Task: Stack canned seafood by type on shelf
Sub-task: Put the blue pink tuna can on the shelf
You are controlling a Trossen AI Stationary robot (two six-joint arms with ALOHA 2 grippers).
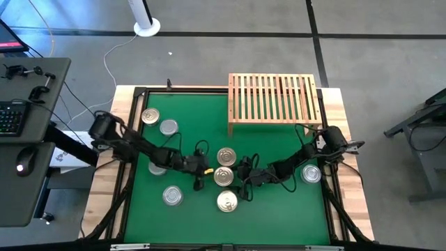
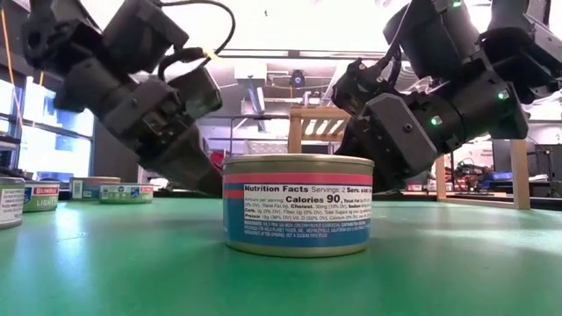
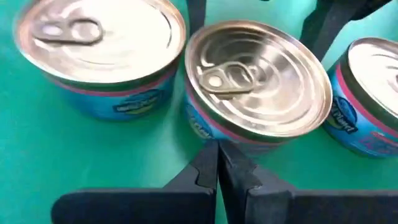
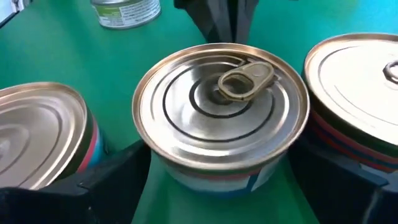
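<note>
Right gripper [image 4: 217, 180] wide open around middle gold-lidded round tin [image 4: 221, 106], not squeezing. Left gripper [image 3: 217, 171] closed tight, empty, tips touching same tin's other side.

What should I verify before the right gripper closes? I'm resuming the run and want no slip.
1. Right gripper open, with a finger on each side of the middle tin: ok.
2. Middle tin upright, lid up: ok.
3. Left gripper clear of that tin: not ok. It is shut, with its tips at the tin's side.
4. Neighbouring tins clear of the right fingers: cannot tell, they sit close.
5. Shelf top free for stacking: ok.
</note>
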